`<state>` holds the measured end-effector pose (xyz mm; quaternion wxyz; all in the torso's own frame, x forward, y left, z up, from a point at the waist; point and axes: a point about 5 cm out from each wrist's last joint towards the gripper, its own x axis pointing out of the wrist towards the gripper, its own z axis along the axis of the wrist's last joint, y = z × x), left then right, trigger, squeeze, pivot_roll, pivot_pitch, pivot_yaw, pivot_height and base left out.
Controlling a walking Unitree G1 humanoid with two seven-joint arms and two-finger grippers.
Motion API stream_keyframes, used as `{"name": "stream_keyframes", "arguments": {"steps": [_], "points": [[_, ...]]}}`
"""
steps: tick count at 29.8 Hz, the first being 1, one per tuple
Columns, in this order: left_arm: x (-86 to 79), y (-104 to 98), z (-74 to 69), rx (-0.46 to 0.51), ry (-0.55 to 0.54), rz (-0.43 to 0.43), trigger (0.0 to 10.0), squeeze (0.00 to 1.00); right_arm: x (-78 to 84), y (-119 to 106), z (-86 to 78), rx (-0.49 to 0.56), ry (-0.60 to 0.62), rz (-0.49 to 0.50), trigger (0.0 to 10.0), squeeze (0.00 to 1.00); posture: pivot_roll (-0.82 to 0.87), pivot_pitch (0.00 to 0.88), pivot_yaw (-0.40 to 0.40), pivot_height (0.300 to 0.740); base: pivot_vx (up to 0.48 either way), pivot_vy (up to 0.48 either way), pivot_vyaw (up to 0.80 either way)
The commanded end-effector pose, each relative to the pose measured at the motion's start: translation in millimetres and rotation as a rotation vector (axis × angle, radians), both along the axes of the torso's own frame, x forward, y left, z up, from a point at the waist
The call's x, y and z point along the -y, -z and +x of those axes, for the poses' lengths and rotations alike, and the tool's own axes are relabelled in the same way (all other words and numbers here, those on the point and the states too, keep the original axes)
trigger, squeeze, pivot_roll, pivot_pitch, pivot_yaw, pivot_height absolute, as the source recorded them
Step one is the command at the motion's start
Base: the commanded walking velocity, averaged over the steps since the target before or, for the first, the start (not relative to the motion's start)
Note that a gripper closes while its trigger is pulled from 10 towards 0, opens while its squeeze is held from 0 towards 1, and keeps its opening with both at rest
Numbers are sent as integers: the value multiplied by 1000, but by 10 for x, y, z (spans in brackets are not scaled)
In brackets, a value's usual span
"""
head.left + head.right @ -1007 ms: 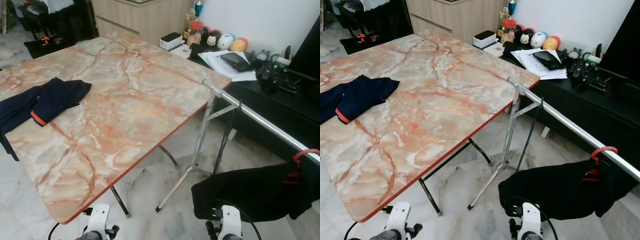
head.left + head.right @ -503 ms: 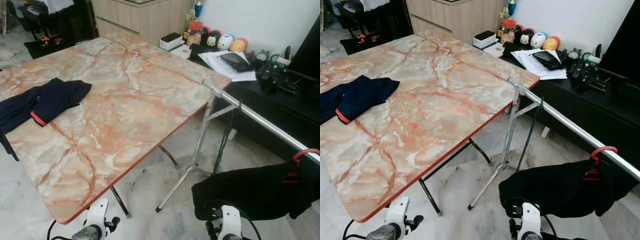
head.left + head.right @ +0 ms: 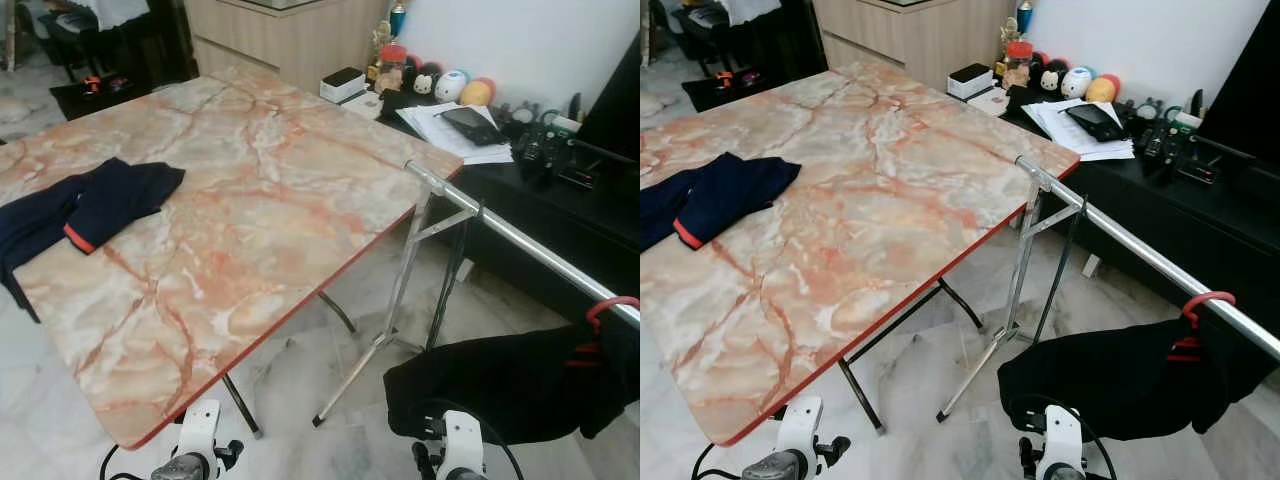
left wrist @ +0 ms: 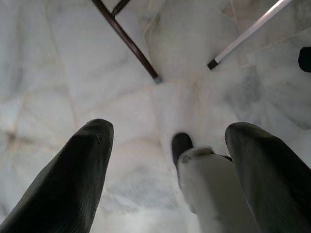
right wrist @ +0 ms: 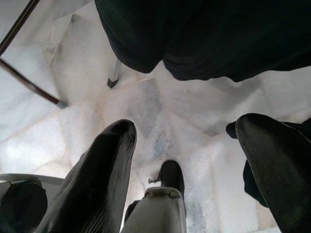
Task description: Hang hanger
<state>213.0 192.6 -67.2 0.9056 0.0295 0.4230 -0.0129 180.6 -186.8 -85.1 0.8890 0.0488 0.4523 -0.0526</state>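
A red hanger (image 3: pixel 607 309) hooks over the silver rail (image 3: pixel 520 241) of the clothes rack at the right, and a black garment (image 3: pixel 500 384) hangs from it. Both arms hang low at the bottom edge of the eye views. My left gripper (image 4: pixel 167 165) points down at the marble floor, open, with nothing between its black fingers (image 4: pixel 73 174). My right gripper (image 5: pixel 187 170) is open too, aimed at the floor just below the black garment (image 5: pixel 209 34). A dark blue garment (image 3: pixel 85 205) with an orange trim lies on the marble-patterned table (image 3: pixel 250 210) at the left.
The rack's silver legs (image 3: pixel 385 330) and the table's dark folding legs (image 3: pixel 240 400) stand on the white marble floor between table and rack. A black cabinet (image 3: pixel 560 220) with papers, toys and remotes runs behind the rack. A wooden cupboard (image 3: pixel 290 35) is at the back.
The left arm at the bottom edge has shifted slightly. The hanger, garment and rack stay where they were.
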Motion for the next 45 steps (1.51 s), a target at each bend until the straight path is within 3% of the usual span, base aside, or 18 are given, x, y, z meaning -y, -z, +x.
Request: {"name": "stream_keyframes", "arguments": {"steps": [1, 8, 21, 45], "points": [[-137, -7, -19, -21, -3, 31, 10000, 0, -28, 14, -19, -11, -1, 6, 10000, 0, 15, 0, -12, 740, 0, 0, -706], [-198, 19, -90, -33, -13, 35, 10000, 0, -28, 14, -20, -12, -2, 6, 10000, 0, 15, 0, -12, 740, 0, 0, -704], [153, 109, -151, -61, 30, 21, 10000, 0, -30, 14, -20, -13, -5, 7, 10000, 0, 15, 0, -12, 740, 0, 0, -703], [180, 71, -77, -40, 60, 47, 10000, 0, -34, 17, -23, -14, -6, 8, 10000, 0, 18, 0, -11, 740, 0, -93, -703]]}}
